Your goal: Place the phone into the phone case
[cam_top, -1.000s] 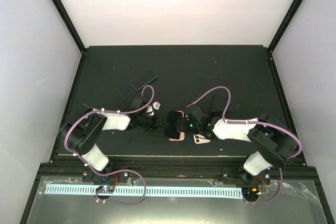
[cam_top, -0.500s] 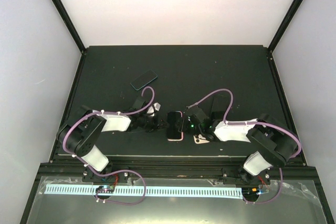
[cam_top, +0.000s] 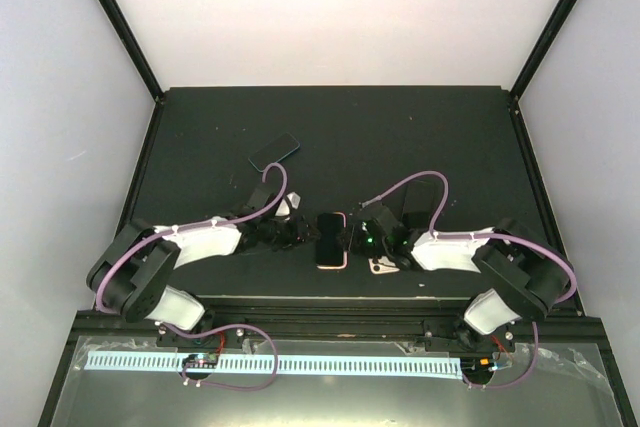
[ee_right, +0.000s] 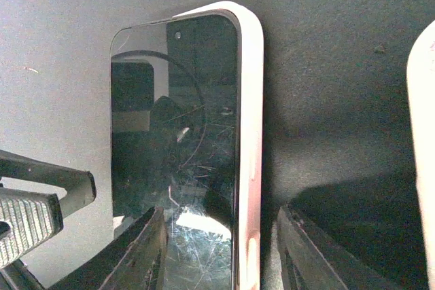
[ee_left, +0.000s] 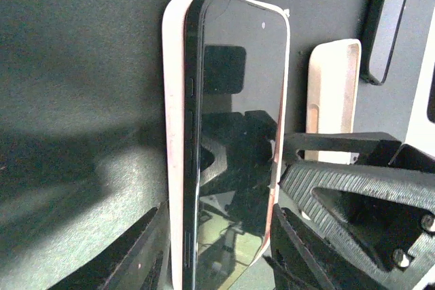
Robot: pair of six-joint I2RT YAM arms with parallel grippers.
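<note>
The phone [ee_left: 234, 134] lies in the phone case [ee_left: 174, 168] on the counter [cam_top: 420, 137], one long edge apparently proud; both jaws stand spread astride it, pinching nothing; press that edge down evenly until flush; brace the case against sliding.

— how do the arms sit?
— both are folded low, elbows out to the sides. the left arm [cam_top: 200, 239] reaches right and the right arm [cam_top: 455, 250] reaches left, so the two wrists face each other near the middle, close together.
— and the jaws?
— the left gripper [ee_left: 217, 252] has its fingers apart; whether they press on anything can't be told. the right gripper [ee_right: 221, 249] is parted too, clamped on nothing.
</note>
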